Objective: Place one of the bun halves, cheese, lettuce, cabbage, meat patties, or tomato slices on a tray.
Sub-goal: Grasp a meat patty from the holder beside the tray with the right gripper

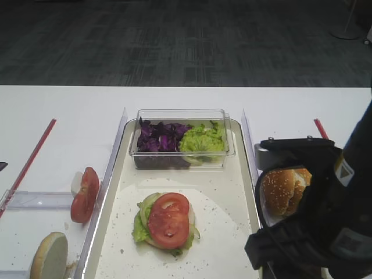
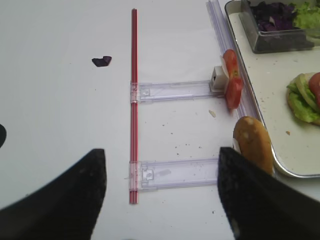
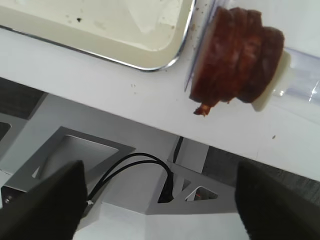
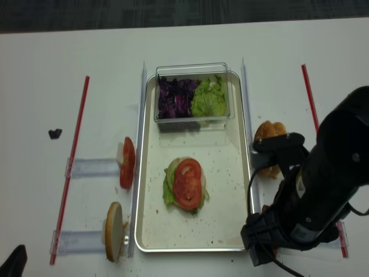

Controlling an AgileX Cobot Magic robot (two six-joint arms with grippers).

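The cream tray [image 4: 228, 173] carries a stack of bun, lettuce [image 1: 140, 228] and a tomato slice [image 1: 168, 220]. More lettuce [image 1: 203, 139] and purple cabbage [image 1: 160, 136] fill a clear box. Upright tomato slices [image 2: 231, 80] and a bun half [image 2: 253, 145] stand in racks left of the tray; more bun halves [image 1: 285, 189] sit on its right. Meat patties [image 3: 237, 62] stand on edge by the tray's corner [image 3: 150, 55]. My right gripper [image 3: 160, 200] is open and empty off the table's front edge, short of the patties. My left gripper [image 2: 160, 195] is open short of a clear rack [image 2: 185, 173]. Cheese is out of view.
Red strips [image 4: 72, 156] [image 4: 311, 95] run along both sides of the table. A purple scrap [image 4: 55, 134] lies far left. Clear rails [image 1: 113, 145] flank the tray. Black cables [image 3: 130, 165] and grey framing show below the table edge.
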